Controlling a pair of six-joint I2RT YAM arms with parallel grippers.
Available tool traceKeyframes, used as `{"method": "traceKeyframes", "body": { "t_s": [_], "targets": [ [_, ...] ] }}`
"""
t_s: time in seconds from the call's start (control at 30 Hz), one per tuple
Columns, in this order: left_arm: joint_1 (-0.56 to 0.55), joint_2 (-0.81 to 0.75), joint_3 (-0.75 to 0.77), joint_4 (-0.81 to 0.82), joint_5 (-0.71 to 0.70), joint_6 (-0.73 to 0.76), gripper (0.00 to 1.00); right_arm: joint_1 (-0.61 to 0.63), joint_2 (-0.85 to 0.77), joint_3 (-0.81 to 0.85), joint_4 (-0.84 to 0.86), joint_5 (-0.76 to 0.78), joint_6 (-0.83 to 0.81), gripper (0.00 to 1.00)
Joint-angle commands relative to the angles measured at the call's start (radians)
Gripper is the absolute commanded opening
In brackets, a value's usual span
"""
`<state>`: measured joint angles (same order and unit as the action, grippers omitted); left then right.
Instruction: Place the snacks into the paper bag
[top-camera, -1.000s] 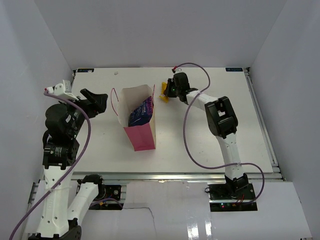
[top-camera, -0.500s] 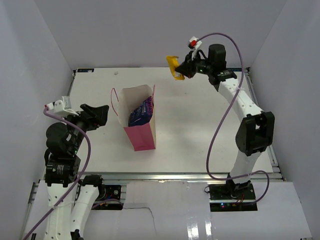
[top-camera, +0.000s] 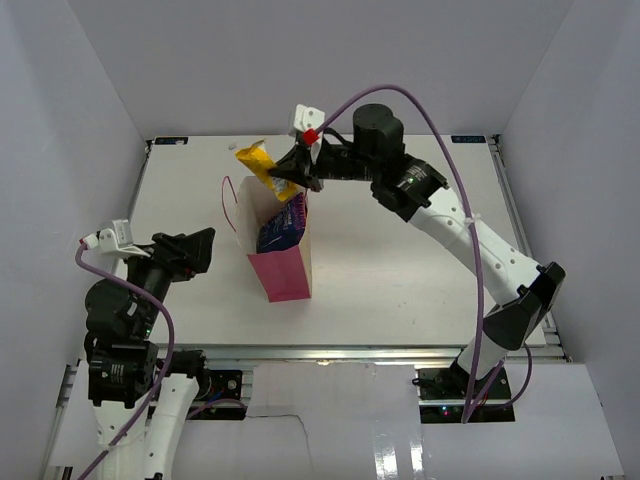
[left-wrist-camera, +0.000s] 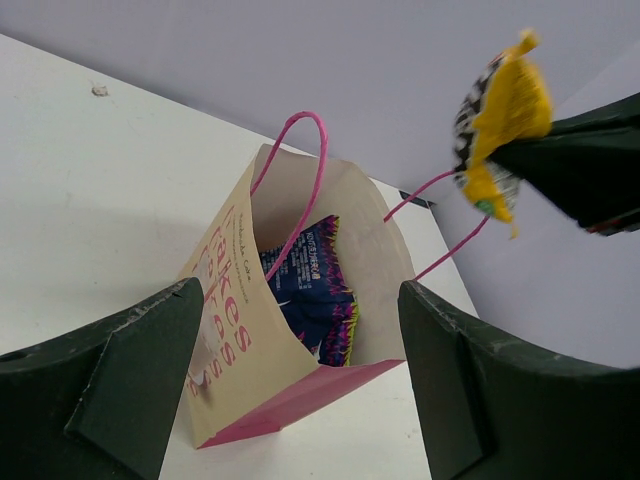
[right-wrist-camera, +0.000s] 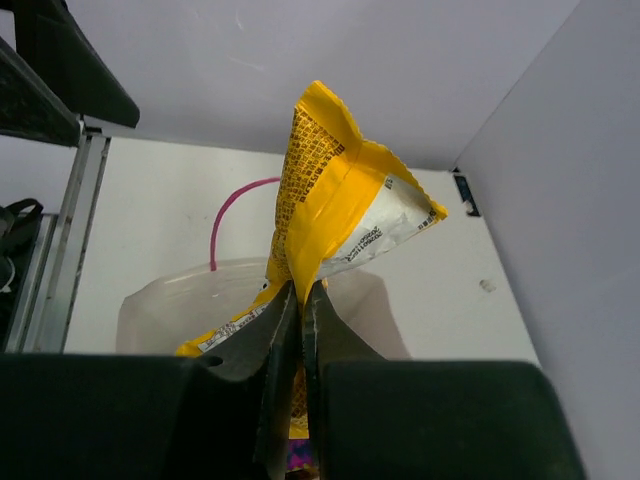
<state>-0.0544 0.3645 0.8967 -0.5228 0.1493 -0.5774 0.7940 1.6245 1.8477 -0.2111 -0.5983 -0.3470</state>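
Observation:
The pink paper bag (top-camera: 282, 268) stands upright at centre-left of the table, with the purple-blue chip bag (top-camera: 283, 224) inside it. My right gripper (top-camera: 290, 174) is shut on a yellow wrapped bar (top-camera: 260, 163) and holds it in the air just above the bag's open mouth. In the right wrist view the bar (right-wrist-camera: 330, 205) sticks up from the closed fingers (right-wrist-camera: 262, 340). My left gripper (top-camera: 195, 248) is open and empty, left of the bag. In the left wrist view the bag (left-wrist-camera: 240, 340), the chip bag (left-wrist-camera: 315, 290) and the held bar (left-wrist-camera: 500, 120) show. The other bars are out of view.
The white table (top-camera: 400, 270) is enclosed by white walls on three sides. The right arm (top-camera: 450, 220) stretches diagonally over the table's right half, with its purple cable (top-camera: 480, 300) looping above. The bag's pink cord handles (left-wrist-camera: 300, 170) stand up over its rim.
My right gripper has carried the yellow bar from the table's far side, up and leftward, to above the bag's mouth. The left arm has pulled slightly back and down.

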Motion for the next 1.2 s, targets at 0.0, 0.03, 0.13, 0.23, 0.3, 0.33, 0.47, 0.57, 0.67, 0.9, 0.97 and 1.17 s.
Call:
{"method": "traceKeyframes", "body": {
  "t_s": [0.0, 0.03, 0.13, 0.23, 0.3, 0.33, 0.47, 0.57, 0.67, 0.9, 0.97, 1.17],
  "targets": [
    [-0.001, -0.010, 0.008, -0.034, 0.002, -0.018, 0.89, 0.057, 0.011, -0.053, -0.025, 0.129, 0.003, 0.09],
    [-0.001, -0.010, 0.011, -0.036, 0.004, -0.019, 0.89, 0.073, 0.009, -0.073, -0.010, 0.173, 0.022, 0.09],
    [-0.001, -0.013, 0.015, -0.042, 0.007, -0.019, 0.89, 0.085, 0.012, -0.134, 0.025, 0.256, 0.074, 0.09],
    [-0.002, -0.021, 0.010, -0.048, 0.007, -0.022, 0.89, 0.088, 0.012, -0.168, 0.041, 0.302, 0.080, 0.33],
    [-0.001, -0.024, 0.008, -0.055, 0.006, -0.027, 0.90, 0.086, 0.002, -0.166, 0.039, 0.305, 0.059, 0.52],
    [-0.001, -0.024, 0.008, -0.059, 0.004, -0.027, 0.90, 0.088, -0.005, -0.150, 0.032, 0.304, 0.048, 0.70],
    [-0.001, -0.018, 0.016, -0.068, 0.004, -0.027, 0.90, 0.085, -0.055, -0.078, 0.004, 0.341, -0.018, 0.90],
    [-0.001, -0.007, 0.027, -0.069, 0.003, -0.019, 0.90, 0.068, -0.107, -0.059, -0.005, 0.417, -0.018, 0.90],
    [-0.001, 0.005, 0.034, -0.068, -0.002, -0.012, 0.90, 0.002, -0.172, -0.109, 0.004, 0.548, 0.029, 0.90],
    [-0.001, 0.016, 0.030, -0.075, -0.020, 0.005, 0.91, -0.344, -0.346, -0.425, -0.039, 0.686, 0.203, 0.90],
    [-0.001, 0.028, 0.033, -0.077, -0.024, 0.008, 0.91, -0.390, -0.416, -0.514, -0.034, 0.756, 0.220, 0.90],
    [-0.001, 0.086, 0.054, -0.077, 0.018, 0.025, 0.92, -0.510, -0.566, -0.755, -0.047, 0.819, 0.267, 0.90]
  ]
}}
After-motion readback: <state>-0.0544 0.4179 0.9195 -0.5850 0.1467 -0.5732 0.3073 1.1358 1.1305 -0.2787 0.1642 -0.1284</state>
